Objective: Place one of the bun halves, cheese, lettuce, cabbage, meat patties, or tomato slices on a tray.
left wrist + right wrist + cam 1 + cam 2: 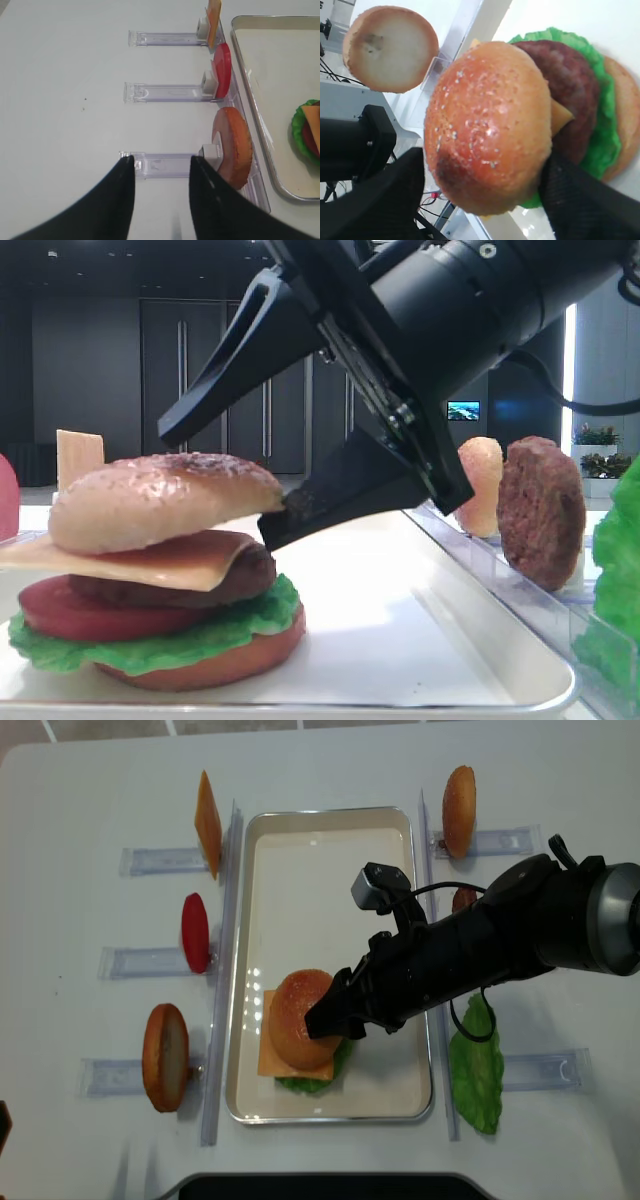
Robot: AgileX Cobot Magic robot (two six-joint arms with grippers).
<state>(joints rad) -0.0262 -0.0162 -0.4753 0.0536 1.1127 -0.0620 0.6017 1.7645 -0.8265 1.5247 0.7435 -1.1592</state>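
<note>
A stacked burger sits on the white tray near its front. From the bottom it has an orange bun base, lettuce, a tomato slice, a meat patty and cheese. The seeded bun top rests tilted on the stack. My right gripper is open, one finger raised well above the bun top and the other at its edge. In the right wrist view the bun top lies between the spread fingers. My left gripper hangs open and empty over the table.
Clear racks flank the tray. The left ones hold a cheese slice, a tomato slice and a bun. The right ones hold a small bun, a patty and a lettuce leaf.
</note>
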